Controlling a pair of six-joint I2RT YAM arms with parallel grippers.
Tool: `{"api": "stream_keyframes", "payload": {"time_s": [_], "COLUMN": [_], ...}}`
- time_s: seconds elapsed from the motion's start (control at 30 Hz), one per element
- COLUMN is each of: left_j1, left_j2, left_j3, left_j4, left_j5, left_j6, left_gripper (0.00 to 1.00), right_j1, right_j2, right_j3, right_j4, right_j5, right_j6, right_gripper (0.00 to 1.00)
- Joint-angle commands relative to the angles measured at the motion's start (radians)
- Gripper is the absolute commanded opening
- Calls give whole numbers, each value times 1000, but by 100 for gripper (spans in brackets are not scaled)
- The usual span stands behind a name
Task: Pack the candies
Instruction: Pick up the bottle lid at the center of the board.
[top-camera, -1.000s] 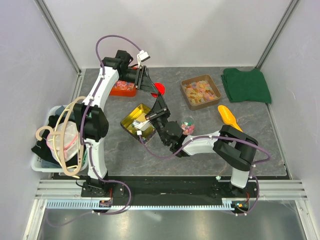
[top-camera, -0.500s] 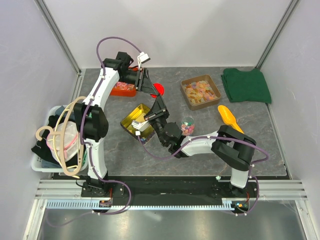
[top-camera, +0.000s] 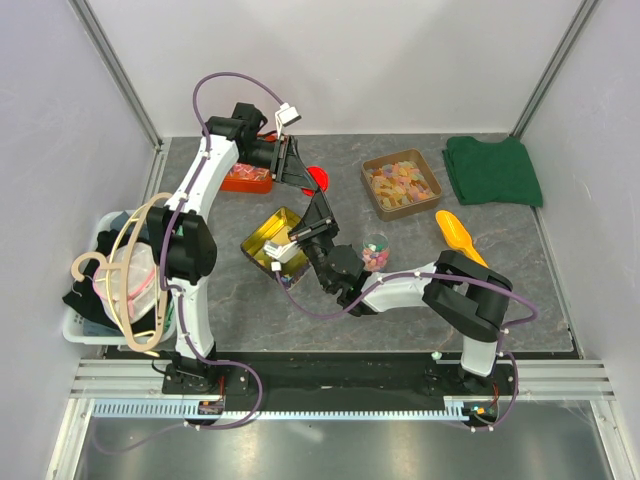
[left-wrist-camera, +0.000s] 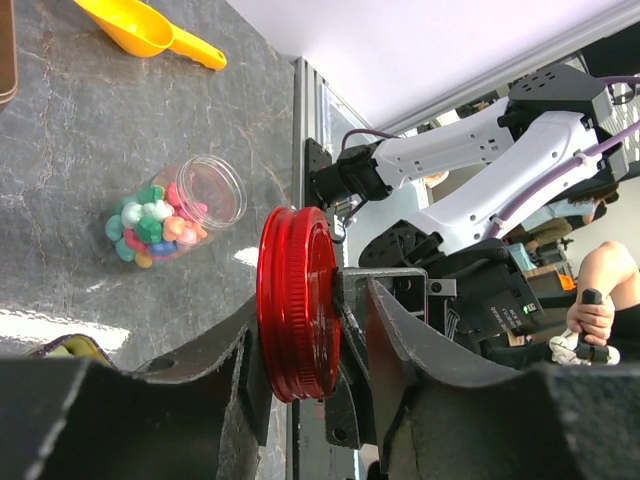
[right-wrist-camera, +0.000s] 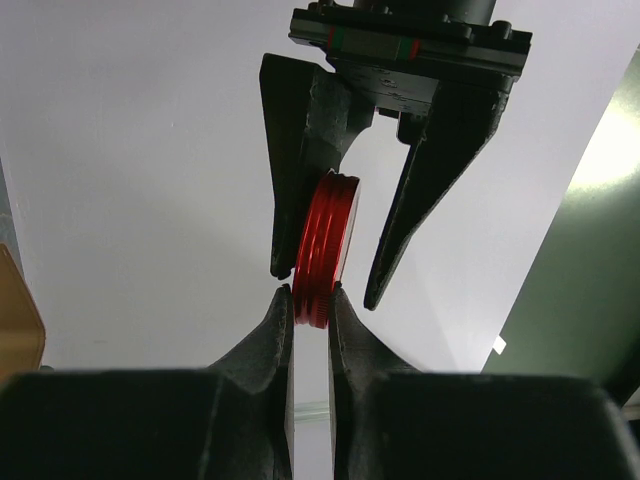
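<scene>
Above the grey table (left-wrist-camera: 80, 120), the left gripper (right-wrist-camera: 328, 285) stands spread around a red lid (right-wrist-camera: 325, 235). Only the right wrist view shows the right gripper (right-wrist-camera: 311, 297) pinching the lid's rim. The left wrist view shows the clear jar (left-wrist-camera: 212, 188) open, with the candies (left-wrist-camera: 150, 225) inside.

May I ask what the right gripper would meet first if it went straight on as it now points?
Probably the left gripper, facing it head-on just beyond the red lid the right gripper pinches.

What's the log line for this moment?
right gripper: shut on red lid | left gripper: open around it | jar: uncapped, candies inside
</scene>
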Motion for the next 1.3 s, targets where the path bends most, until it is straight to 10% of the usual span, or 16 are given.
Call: {"api": "stream_keyframes", "payload": {"time_s": [0.0,0.57,0.93,1.17,1.27], "left_j1": [-4,10,13,13,13], "left_j2": [-68,-65,-65,-75,-79], "left_j3": [25,45,42,40,42], "left_j4": [-10,-12,-10,-10,-10], "left_j5": [165,172,183,200,212], "left_j6": [23,9,9,8,3], "left_gripper": [45,54,37,23,19], "right_j1": [-4,13,14,14,14], "right_j2": [-21,-61,-49,-40,-40], "right_j3": [-27,-70,-55,-60,-64], "right_j4": [-18,-27,-29,-29,-26], "right_j5": [30,61,67,68,70], "right_j6": [-146,-143,-143,-146,-146], "right_gripper": [5,5,6,14,36]}}
